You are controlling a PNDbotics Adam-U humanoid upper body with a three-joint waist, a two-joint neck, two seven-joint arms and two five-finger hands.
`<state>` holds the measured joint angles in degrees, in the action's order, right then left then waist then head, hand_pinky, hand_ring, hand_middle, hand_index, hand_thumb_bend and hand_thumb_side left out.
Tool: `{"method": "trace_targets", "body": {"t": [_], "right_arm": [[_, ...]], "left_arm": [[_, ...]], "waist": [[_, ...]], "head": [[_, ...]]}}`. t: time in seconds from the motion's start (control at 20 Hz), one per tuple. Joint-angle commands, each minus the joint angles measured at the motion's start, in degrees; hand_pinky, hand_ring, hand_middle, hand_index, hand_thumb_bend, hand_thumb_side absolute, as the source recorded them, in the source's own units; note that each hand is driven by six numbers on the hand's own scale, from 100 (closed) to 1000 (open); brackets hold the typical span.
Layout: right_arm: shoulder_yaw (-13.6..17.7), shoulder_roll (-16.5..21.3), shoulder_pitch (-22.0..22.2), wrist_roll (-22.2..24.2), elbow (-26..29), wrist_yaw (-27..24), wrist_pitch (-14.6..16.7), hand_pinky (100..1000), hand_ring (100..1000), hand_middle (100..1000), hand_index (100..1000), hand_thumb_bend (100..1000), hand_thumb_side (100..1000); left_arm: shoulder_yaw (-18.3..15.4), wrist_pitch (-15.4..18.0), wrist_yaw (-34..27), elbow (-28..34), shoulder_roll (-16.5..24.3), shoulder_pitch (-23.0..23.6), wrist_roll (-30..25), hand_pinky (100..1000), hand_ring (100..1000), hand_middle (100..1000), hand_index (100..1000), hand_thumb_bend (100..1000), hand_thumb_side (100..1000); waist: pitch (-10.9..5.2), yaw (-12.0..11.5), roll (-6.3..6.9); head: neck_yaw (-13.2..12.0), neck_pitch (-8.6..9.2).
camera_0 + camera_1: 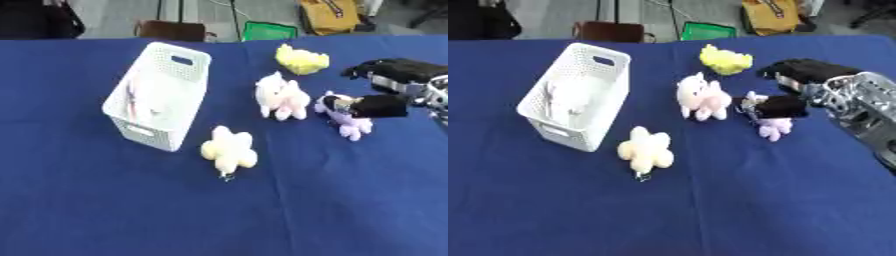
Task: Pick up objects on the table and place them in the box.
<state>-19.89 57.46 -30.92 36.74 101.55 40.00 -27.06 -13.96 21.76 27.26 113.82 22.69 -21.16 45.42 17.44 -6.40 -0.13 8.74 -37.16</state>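
Observation:
A white perforated box (188, 105) stands at the left of the blue table, with something white and pink lying inside it. On the cloth lie a yellow plush (302, 60) at the back, a white and pink plush (282, 97) in the middle, a cream flower-shaped plush (229, 149) in front of the box, and a small purple plush (353, 125) to the right. My right hand (398, 72) comes in from the right edge. Its fingers stretch out above the purple plush while its black thumb (381, 106) lies across the toy's top. My left hand does not show.
The blue table (96, 205) stretches wide towards me and to the left. Beyond its far edge stand a brown thing (171, 30), a green thing (269, 30) and a yellow bag (328, 15) on the floor.

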Motion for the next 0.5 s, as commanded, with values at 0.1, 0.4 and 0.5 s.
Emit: {"method": "trace_targets", "body": {"t": [0.1, 0.4, 0.5], "right_arm": [[0.3, -0.2, -1.5, -0.5, -4.4, 1.9, 0.5, 924, 1000, 910, 1000, 437, 963], [-0.3, -1.7, -2.5, -0.3, -9.1, 2.8, 2.2, 928, 1000, 917, 1000, 477, 944], [-0.5, -2.3, -2.9, -0.2, -10.9, 3.4, 2.7, 928, 1000, 917, 1000, 477, 944]], "left_arm": [[-0.4, 1.3, -0.2, 0.8, 0.6, -0.7, 0.9, 727, 745, 777, 757, 100, 623], [-0.4, 1.3, -0.2, 0.8, 0.6, -0.9, 0.9, 727, 745, 777, 757, 100, 621], [-0.3, 1.3, -0.2, 0.8, 0.5, -0.9, 0.9, 727, 745, 777, 757, 100, 621]], "waist": [[-0.68, -0.2, 0.14], [-0.48, -0.4, 0.26], [-0.44, -0.5, 0.30]], "head": [[0.1, 0.53], [0.0, 0.56], [0.0, 0.63]]}}
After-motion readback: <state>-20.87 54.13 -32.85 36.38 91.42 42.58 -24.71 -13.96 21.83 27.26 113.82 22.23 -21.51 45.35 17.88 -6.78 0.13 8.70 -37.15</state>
